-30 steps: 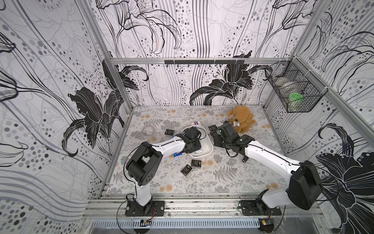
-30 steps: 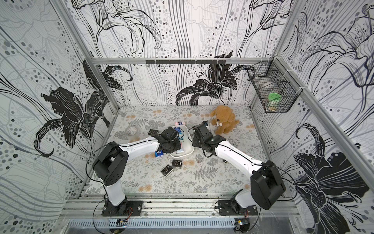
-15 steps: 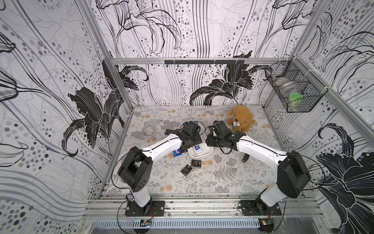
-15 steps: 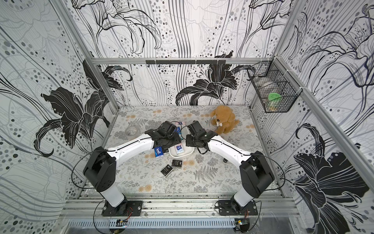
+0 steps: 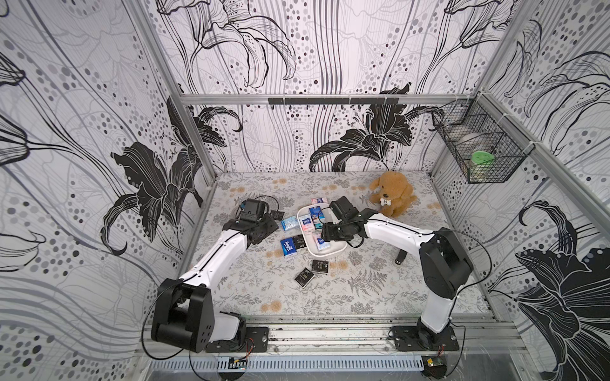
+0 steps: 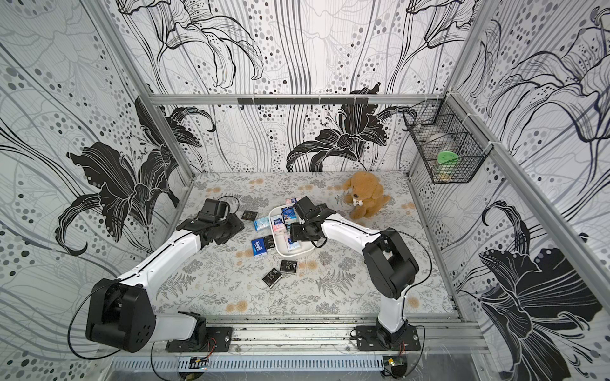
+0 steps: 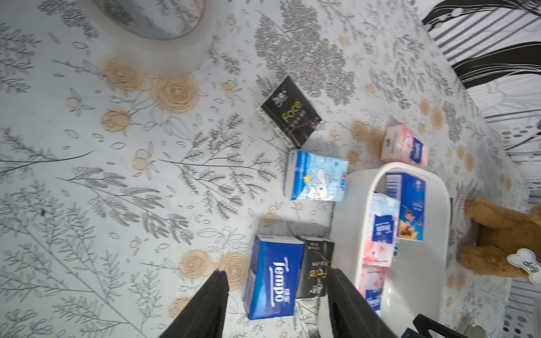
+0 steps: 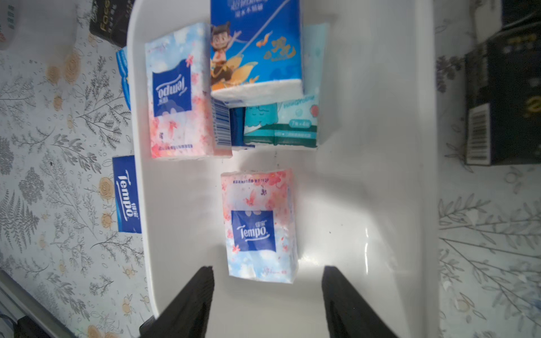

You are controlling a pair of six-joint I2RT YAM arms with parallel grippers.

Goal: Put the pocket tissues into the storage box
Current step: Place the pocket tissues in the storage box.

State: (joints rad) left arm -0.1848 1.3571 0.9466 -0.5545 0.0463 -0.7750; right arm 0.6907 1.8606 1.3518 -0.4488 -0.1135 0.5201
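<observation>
Roughly seven pocket tissues (image 5: 287, 246) lie loose, at least four inside the storage box (image 5: 330, 252), lengthwise front-to-back; left gripper (image 7: 275, 273) and right gripper (image 8: 267, 267) gape, empty.

The left arm (image 5: 227, 250) and right arm (image 5: 396, 232) have glossy white links between chunky matte-black joint housings (image 5: 185, 313); a thin black cable (image 5: 211, 258) traces each link; black base plates (image 5: 260, 343) carry screws; the left pincer (image 7: 275, 307) and right pincer (image 8: 266, 301) end in black wedge-shaped fingers (image 8: 190, 304).
</observation>
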